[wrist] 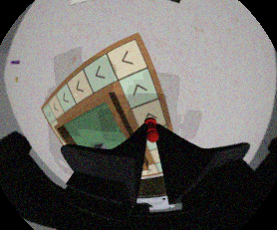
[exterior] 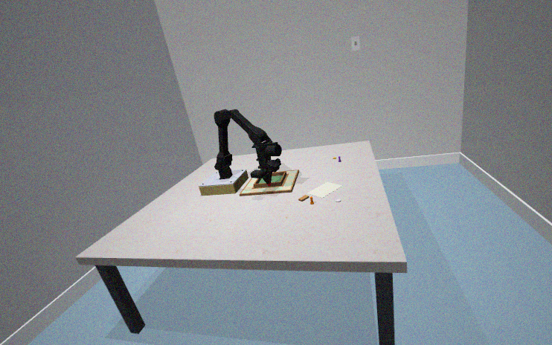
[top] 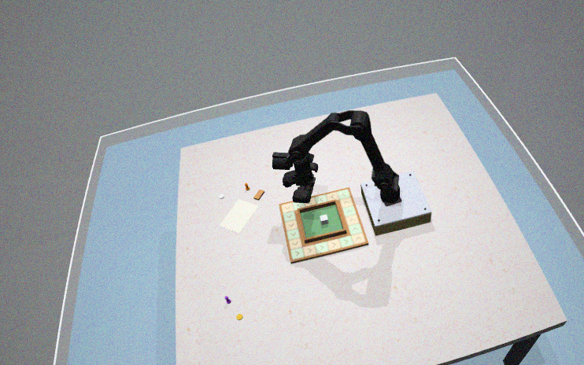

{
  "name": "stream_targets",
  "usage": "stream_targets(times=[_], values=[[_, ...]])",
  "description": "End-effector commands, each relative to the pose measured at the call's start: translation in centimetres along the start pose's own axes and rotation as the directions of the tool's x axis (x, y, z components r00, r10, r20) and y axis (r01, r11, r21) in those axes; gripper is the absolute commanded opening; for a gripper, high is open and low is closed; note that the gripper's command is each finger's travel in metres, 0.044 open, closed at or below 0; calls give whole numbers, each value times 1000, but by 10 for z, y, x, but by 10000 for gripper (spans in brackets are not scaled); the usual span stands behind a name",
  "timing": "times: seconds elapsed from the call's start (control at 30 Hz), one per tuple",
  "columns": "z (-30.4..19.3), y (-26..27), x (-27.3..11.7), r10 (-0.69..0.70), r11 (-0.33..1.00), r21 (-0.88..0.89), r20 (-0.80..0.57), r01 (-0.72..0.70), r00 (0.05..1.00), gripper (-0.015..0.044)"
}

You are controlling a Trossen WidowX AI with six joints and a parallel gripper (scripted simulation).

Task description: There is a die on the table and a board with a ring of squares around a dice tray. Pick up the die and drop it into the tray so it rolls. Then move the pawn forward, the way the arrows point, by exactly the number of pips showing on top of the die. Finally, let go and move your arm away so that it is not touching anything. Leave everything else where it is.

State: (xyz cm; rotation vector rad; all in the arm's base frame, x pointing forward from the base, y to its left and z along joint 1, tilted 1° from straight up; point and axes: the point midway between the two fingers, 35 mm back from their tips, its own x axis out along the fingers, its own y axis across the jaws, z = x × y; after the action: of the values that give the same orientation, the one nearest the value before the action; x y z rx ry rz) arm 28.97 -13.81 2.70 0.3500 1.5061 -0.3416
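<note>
My gripper [top: 302,197] [exterior: 268,183] [wrist: 150,126] is shut on the red pawn [exterior: 268,185] [wrist: 152,132], upright between the fingertips. It is low over the row of squares beside the tray; in the wrist view the pawn overlaps the third square from the corner. Whether its base touches the board cannot be told. The board [top: 309,250] [wrist: 127,59] lies flat, with arrows on its squares. The white die [top: 323,219] rests inside the green dice tray [top: 312,230] [wrist: 87,123]. Its top pips are not readable now, and my finger mostly hides it in the wrist view.
An orange pawn [top: 247,186] [exterior: 312,200], brown block [top: 259,194] [exterior: 303,198], white disc [top: 221,197] [exterior: 338,200] and pale sheet [top: 238,215] [exterior: 325,189] lie beyond the board. A purple pawn [top: 227,300] and yellow disc [top: 239,316] are farther off. The tray walls stand raised near my fingers.
</note>
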Motion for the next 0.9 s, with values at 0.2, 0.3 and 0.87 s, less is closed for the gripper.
stream_targets(times=[0.2,0.3,0.87], values=[[-1,-1,13,-3,1000,-4,0,3,1000,0],[-1,-1,17,-3,1000,-4,0,3,1000,0],[1,0,10,-1,1000,-1,1,1,1000,289]])
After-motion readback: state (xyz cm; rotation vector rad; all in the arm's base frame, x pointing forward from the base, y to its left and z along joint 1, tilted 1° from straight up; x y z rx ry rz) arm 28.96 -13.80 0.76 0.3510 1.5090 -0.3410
